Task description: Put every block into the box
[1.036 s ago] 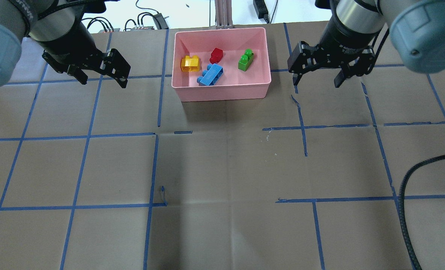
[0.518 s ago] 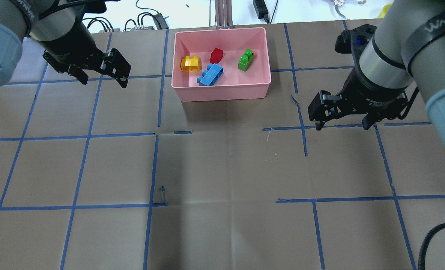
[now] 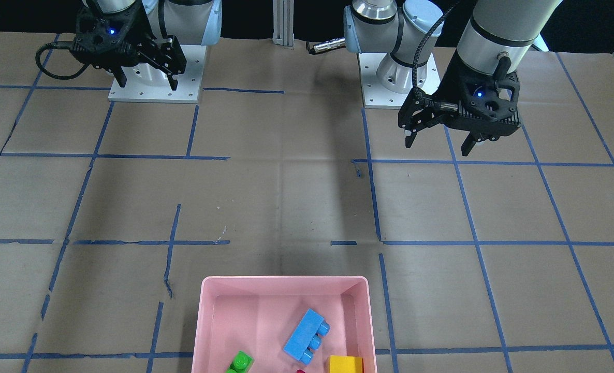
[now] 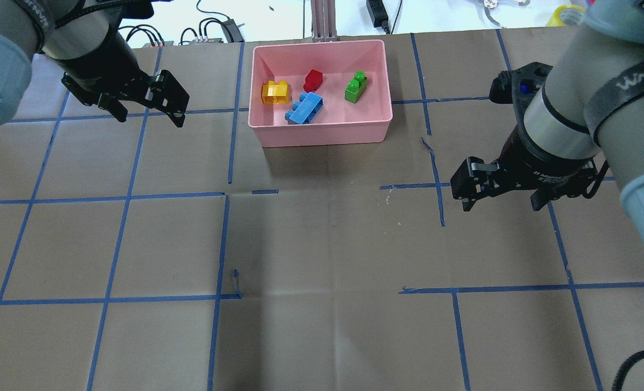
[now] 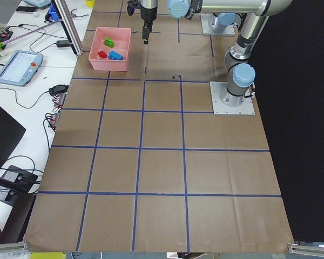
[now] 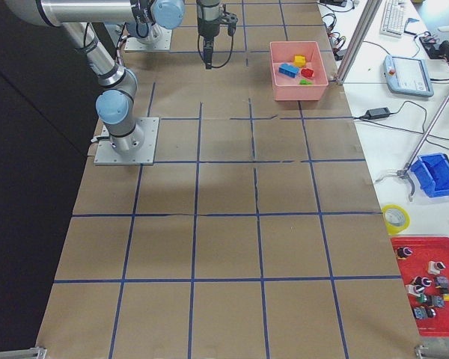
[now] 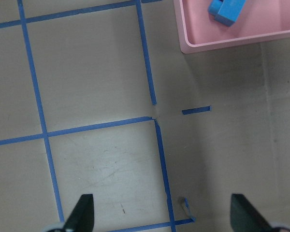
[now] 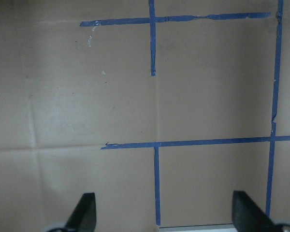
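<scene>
The pink box (image 4: pixel 322 137) stands at the table's far middle. In it lie the yellow brick (image 4: pixel 276 92), the red brick (image 4: pixel 313 80), the blue brick (image 4: pixel 304 108) and the green brick (image 4: pixel 355 88). My left gripper (image 4: pixel 151 119) is open and empty, hovering left of the box. My right gripper (image 4: pixel 501 207) is open and empty, right of the box and nearer to me. In the front-facing view the box (image 3: pixel 283 280) shows at the bottom edge with the blue brick (image 3: pixel 306 335). The left wrist view shows the box's corner (image 7: pixel 232 46).
Blue tape lines form a grid on the brown paper cover. Cables and a power supply (image 4: pixel 216 27) lie beyond the far table edge. A yellow tape roll (image 4: pixel 569 13) is at the far right. A black cable (image 4: pixel 626 358) hangs at the near right.
My right arm has pulled back from beside the box toward the near side of the table, gripper still open. The left arm, the box and the bricks have not moved.
</scene>
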Robot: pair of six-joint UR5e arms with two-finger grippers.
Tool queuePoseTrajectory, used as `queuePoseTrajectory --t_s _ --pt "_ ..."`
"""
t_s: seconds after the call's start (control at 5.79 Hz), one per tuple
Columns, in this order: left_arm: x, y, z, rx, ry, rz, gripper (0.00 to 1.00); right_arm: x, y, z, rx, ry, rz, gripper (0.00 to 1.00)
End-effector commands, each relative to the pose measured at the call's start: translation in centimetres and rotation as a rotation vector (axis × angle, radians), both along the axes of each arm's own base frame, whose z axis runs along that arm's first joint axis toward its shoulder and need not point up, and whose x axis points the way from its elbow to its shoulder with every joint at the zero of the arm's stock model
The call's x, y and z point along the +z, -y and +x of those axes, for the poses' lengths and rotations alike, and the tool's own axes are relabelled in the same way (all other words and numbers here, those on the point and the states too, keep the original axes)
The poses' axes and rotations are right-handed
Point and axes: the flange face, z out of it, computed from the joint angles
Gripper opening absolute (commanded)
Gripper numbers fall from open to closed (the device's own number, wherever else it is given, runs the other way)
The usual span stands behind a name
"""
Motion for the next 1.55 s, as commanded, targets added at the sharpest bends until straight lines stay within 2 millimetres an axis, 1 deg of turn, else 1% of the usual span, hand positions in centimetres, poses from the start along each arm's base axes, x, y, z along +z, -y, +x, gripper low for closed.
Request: queuePoseTrajectory --t_s 0.0,0.17,0.35,0.52,0.69,1.04,1.21,1.38 --pt "0.05 0.01 -0.02 0.000 -0.001 -0.001 0.99 -0.37 0.18 0.32 -0.015 0.022 0.006 1.00" --pt "0.05 0.01 0.00 0.000 0.000 -0.001 0.99 -0.30 0.23 0.74 -0.045 0.063 0.002 1.00" --pt "0.05 0.01 0.00 0.000 0.000 -0.001 0.99 -0.28 0.22 0.66 -0.037 0.056 -0.003 1.00" --pt "0.12 0.02 0.00 0.000 0.000 -0.002 0.99 0.06 -0.22 0.66 -0.033 0.062 0.000 1.00" --pt "0.12 0.02 -0.02 0.000 -0.001 -0.003 0.99 -0.30 -0.06 0.71 -0.032 0.066 0.007 1.00" --pt "0.12 0.02 -0.02 0.000 -0.001 -0.003 0.99 -0.16 0.20 0.57 -0.031 0.053 -0.005 1.00" --pt "0.20 0.04 -0.02 0.000 -0.001 -0.004 0.99 0.55 0.21 0.57 -0.029 0.053 -0.013 1.00" --pt "0.20 0.04 -0.02 0.000 -0.001 -0.004 0.99 0.46 0.38 0.58 -0.029 0.053 -0.018 1.00"
